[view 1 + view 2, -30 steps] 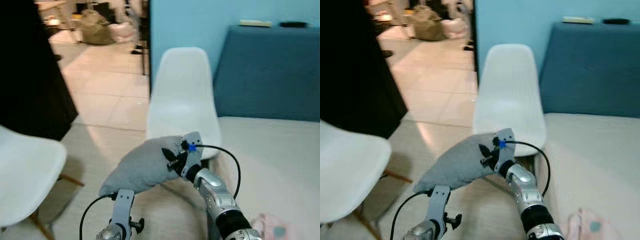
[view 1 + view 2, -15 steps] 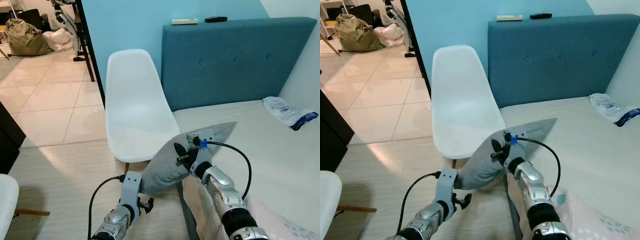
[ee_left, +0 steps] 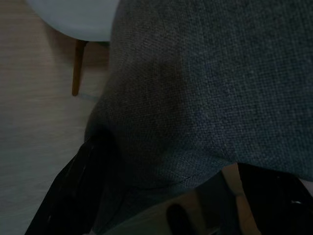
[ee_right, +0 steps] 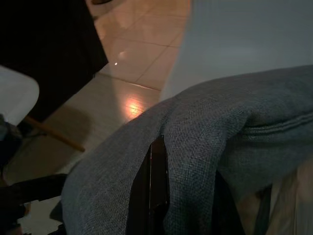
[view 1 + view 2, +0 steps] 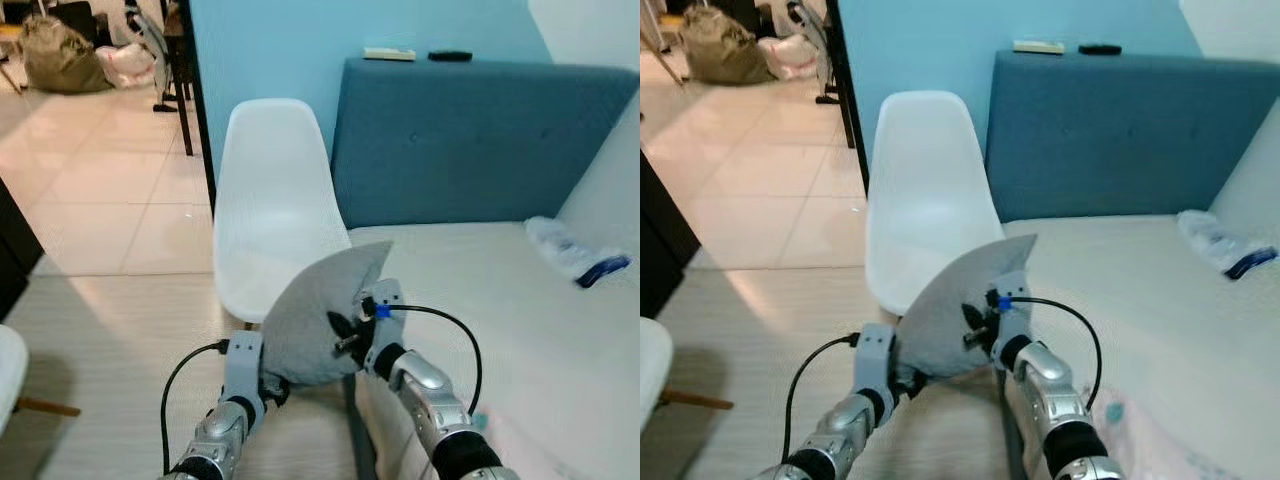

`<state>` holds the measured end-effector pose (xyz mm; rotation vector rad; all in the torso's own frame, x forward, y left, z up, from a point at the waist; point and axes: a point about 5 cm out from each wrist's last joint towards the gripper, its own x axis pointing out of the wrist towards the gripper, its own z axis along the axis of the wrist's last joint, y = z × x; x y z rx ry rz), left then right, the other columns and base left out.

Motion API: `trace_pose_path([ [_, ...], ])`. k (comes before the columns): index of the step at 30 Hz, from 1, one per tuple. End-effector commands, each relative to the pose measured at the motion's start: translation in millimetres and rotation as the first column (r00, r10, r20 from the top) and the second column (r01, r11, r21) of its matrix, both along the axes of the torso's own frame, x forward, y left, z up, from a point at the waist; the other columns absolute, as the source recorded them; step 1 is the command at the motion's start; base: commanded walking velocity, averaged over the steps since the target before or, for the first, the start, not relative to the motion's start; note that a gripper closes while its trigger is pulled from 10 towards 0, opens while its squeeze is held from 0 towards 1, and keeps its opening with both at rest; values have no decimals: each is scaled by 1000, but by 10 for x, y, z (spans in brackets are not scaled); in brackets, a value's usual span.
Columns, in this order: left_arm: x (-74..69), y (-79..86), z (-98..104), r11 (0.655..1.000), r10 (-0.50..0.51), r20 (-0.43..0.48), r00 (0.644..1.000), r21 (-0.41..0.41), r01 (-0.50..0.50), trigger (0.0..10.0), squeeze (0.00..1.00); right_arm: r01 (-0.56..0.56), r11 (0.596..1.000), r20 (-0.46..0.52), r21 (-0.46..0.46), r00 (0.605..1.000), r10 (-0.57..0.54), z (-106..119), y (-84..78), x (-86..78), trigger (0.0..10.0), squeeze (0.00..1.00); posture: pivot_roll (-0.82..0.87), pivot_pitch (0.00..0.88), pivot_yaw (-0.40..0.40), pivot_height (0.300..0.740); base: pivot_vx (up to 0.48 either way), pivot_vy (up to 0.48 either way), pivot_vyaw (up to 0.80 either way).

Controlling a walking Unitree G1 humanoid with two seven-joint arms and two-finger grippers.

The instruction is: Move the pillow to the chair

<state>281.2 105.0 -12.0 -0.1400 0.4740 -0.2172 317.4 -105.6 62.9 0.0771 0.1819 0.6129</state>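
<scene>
Blue wall (image 5: 300, 50) behind, a cream bed (image 5: 500, 290) with its teal headboard (image 5: 470, 140) beside the white chair (image 5: 272, 210). Grey pillow (image 5: 315, 320) is up in the air just before the seat (one corner pointing high), right gripper (image 5: 345, 335) pinching its edge, left gripper (image 5: 268, 385) open at its lower end.

coarse woven cloth pillow (image 5: 315, 315)

Bed, chair and floor around the claws

A cream-sheeted bed (image 5: 520, 290) lies right of the right claw (image 5: 345, 335), a clear plastic packet with a blue end (image 5: 575, 257) on it well beyond that claw. Ahead of both claws a white moulded plastic chair (image 5: 270, 215) stands on pale wood-look floor (image 5: 110, 330).
</scene>
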Motion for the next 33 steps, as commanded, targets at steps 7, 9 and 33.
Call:
trace_pose_path([
  [7, 182, -27, 242, 1000, 13, 153, 988, -12, -11, 10000, 0, -30, 999, 120, 11, 992, 28, 270, 85, 170, 10000, 0, -17, 0, -112, 740, 260, 0, 0],
  [9, 251, -30, 332, 1000, 0, 198, 980, -7, 1, 10000, 0, -12, 1000, 144, 27, 990, 8, 338, 62, 210, 10000, 0, -17, 0, -94, 740, 272, 0, 0],
  [33, 465, -81, 624, 998, -47, 307, 951, -19, 56, 10000, 0, 45, 996, 199, 79, 978, -60, 445, 3, 277, 10000, 0, -47, 0, -26, 740, 303, 0, 0],
])
